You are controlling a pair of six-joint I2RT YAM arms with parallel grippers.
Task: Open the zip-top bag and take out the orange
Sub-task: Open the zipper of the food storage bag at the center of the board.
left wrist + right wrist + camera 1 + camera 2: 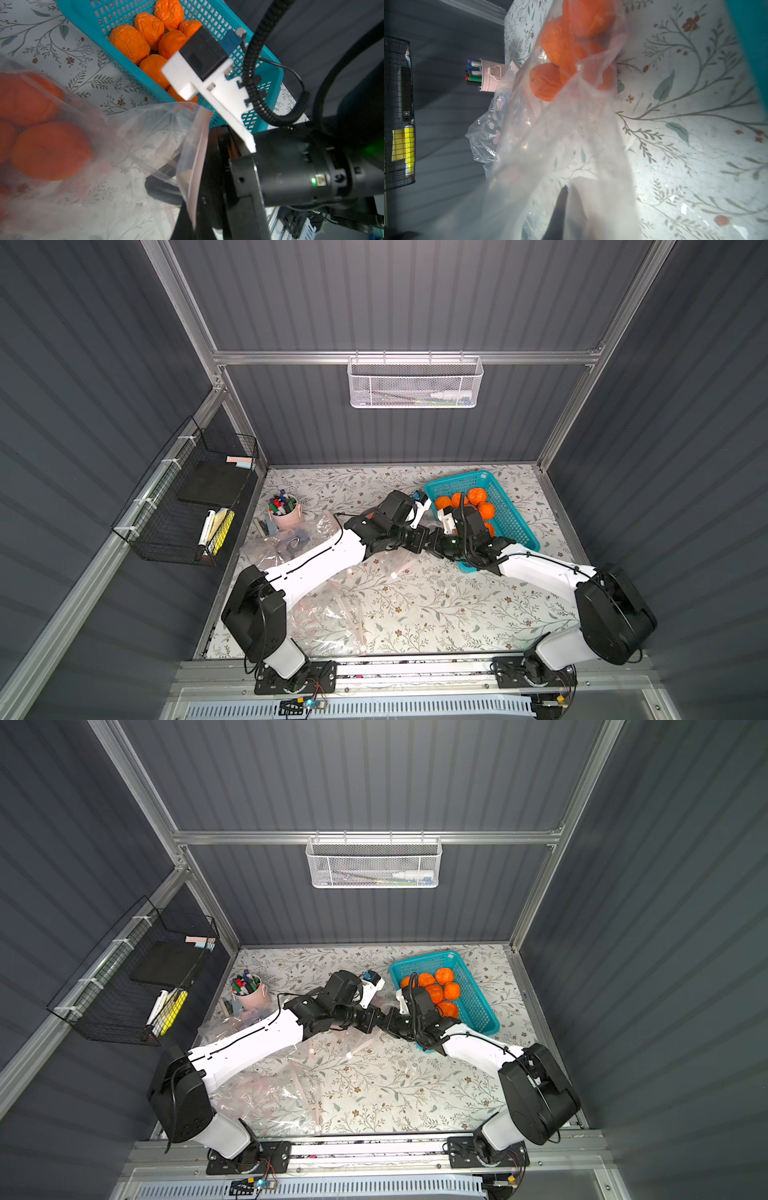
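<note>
The clear zip-top bag point(145, 133) hangs between my two grippers, just left of the basket. Several oranges point(49, 149) lie at its far end, also seen in the right wrist view as oranges point(560, 47) behind the film. My left gripper point(193, 209) is shut on the bag's pinkish top strip. My right gripper point(571, 193) is shut on the bag point(571, 128) too, with film draped over its fingers. In both top views the left gripper point(424, 537) point(376, 1020) and right gripper point(437, 542) point(387, 1024) meet tip to tip, hiding most of the bag.
A teal basket point(511, 514) point(274, 72) holding several loose oranges stands right beside the grippers. A pink cup of markers point(284, 510) stands at the left. Empty clear bags point(324, 614) lie under the left arm. A black wire basket point(187, 497) hangs on the left wall.
</note>
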